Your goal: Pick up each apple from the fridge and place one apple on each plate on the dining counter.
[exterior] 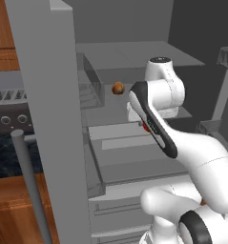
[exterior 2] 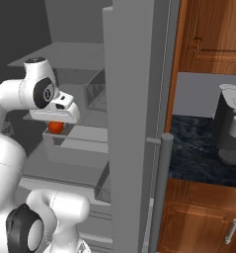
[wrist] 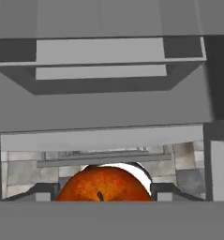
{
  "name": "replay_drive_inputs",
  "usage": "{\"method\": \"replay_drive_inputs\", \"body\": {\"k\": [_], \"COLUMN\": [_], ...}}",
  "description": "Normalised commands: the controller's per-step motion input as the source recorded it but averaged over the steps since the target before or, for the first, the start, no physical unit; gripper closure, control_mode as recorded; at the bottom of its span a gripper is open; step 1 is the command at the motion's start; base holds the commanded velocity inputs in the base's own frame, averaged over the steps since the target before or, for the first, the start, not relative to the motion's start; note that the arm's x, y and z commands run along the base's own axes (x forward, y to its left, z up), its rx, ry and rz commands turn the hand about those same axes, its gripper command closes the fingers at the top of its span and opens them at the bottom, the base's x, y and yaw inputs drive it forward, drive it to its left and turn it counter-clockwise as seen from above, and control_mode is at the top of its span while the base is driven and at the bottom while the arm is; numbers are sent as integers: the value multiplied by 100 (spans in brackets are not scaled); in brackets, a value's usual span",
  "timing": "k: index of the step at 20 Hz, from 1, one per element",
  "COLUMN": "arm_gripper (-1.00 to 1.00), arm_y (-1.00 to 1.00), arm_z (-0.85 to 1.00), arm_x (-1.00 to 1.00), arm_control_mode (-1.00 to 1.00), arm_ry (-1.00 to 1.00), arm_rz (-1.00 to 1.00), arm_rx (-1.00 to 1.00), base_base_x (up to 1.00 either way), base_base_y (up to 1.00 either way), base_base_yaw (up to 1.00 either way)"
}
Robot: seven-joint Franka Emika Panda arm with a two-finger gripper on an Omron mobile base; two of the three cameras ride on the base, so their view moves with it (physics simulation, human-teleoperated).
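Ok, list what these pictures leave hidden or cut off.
- Tool: in the hand view its tips sit at the bottom edge beside the red apple; contact with it cannot be confirmed.
- Red apple: in the left base view the arm covers most of it.
- Brown apple: too small for detail in the left base view.
- Fridge: its door blocks the right part of the shelves in the right base view.

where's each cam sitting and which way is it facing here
Left base view: behind the arm's left, looking into the open fridge; white arm rises lower right; an apple sits on a shelf.
Right base view: behind the arm's right, same fridge; arm lower left, orange-red apple under the hand.
Hand view: on the hand, looking along the gripper past that apple.
The base views share fridge and arm.
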Motion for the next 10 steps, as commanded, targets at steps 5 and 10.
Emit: {"method": "replay_drive_inputs", "body": {"k": [5, 10], "arm_gripper": [100, 100], "arm_y": [-41, -33], "arm_z": [0, 0], "arm_x": [-90, -88], "arm_control_mode": [-100, -100], "arm_ry": [23, 5], "arm_rz": [-5, 0], "arm_rx": [2, 7], "base_base_x": [0, 0], "base_base_y": [0, 0], "base_base_yaw": [0, 0]}}
